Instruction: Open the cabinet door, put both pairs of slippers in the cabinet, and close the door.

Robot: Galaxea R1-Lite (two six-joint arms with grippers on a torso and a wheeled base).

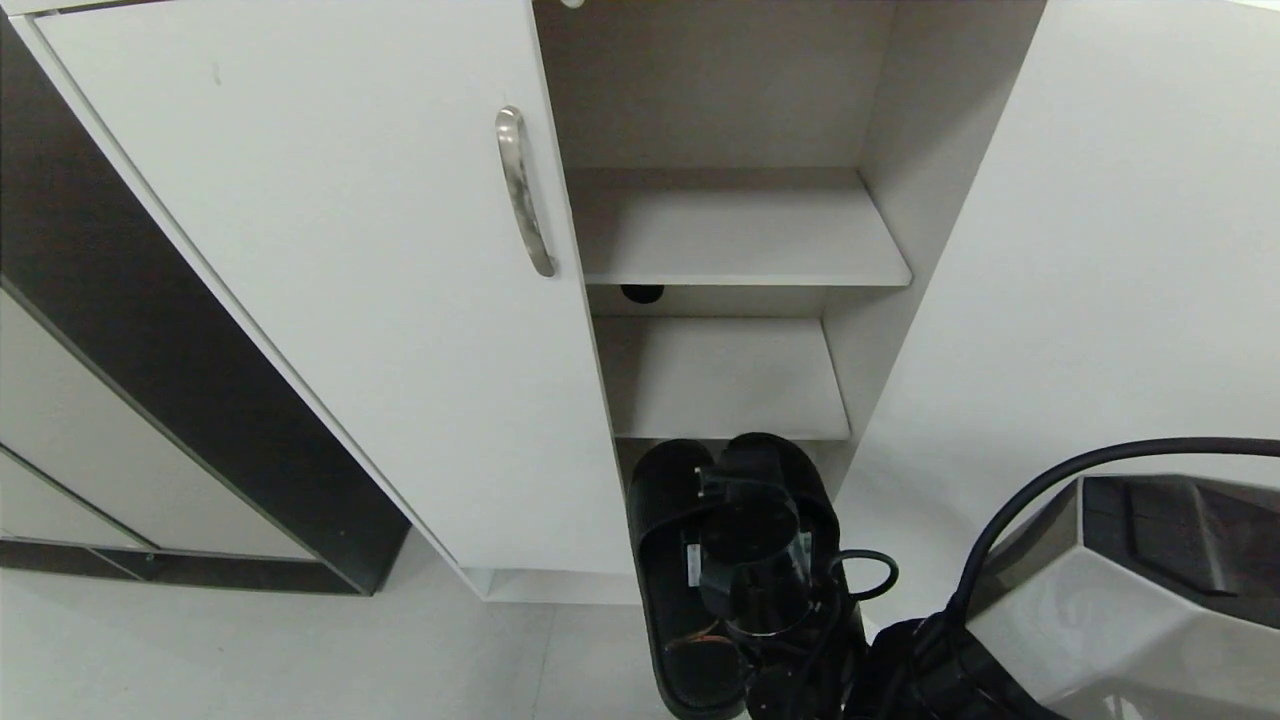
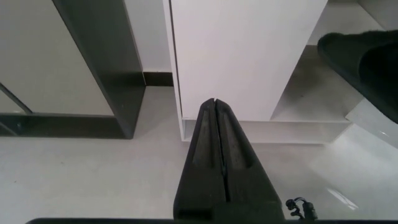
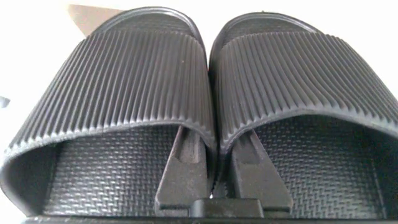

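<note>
The right pincer (image 3: 216, 177) grips a pair of black slippers (image 3: 143, 81), one finger (image 3: 180, 168) inside each shoe under the ribbed strap, the two adjoining inner walls clamped between them. In the head view the pair (image 1: 668, 560) sits at lower centre of the frame, side by side. The toes are still outside the cabinet, in front of the lower shelf's edge, and the heels jut out over the pale floor (image 1: 250, 650). Above, the upper shelf (image 1: 730, 230) sits in the open compartment, with a small dark round spot (image 1: 642, 293) just under its front edge. To the left of the opening a white door (image 1: 330, 300) stands closed, its curved metal handle (image 1: 522, 190) near the edge beside the gap. A broad white panel (image 1: 1100, 250) fills the upper right of the frame, and a black cable (image 1: 1050, 480) arcs across its lower part. A dark vertical panel (image 1: 150, 330) runs down the left side of the frame beside the closed door. The left pincer (image 2: 215, 109) is closed with its fingers pressed flat together and nothing between them. It hangs above the floor in front of the cabinet's base, with the slippers' edge (image 2: 367, 56) off to one side.
</note>
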